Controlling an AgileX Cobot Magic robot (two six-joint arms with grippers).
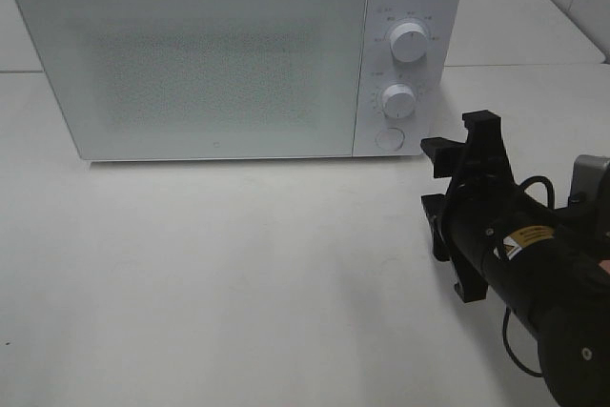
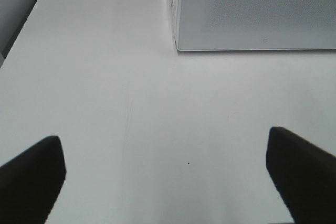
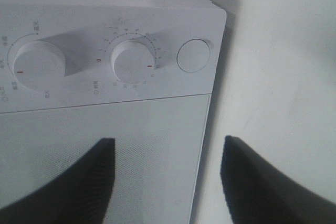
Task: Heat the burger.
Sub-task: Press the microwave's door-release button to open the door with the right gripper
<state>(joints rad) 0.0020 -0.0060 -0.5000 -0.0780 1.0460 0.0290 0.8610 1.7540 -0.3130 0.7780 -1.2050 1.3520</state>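
The left gripper (image 2: 163, 140) is seen only in its own wrist view, held over the bare white table (image 2: 105, 77); its jaws are spread wide and nothing is held between them. A white microwave (image 1: 210, 54) is set at the back of the table, and its door is shut. On the panel at its right end, an upper dial (image 1: 409, 42), a lower dial (image 1: 398, 99) and a round button (image 1: 389, 138) are arranged one below the other. Near that end, the right gripper (image 1: 431, 178) is pointed towards the panel, with its jaws parted and nothing gripped. The burger is not shown in any view, so its place cannot be told.
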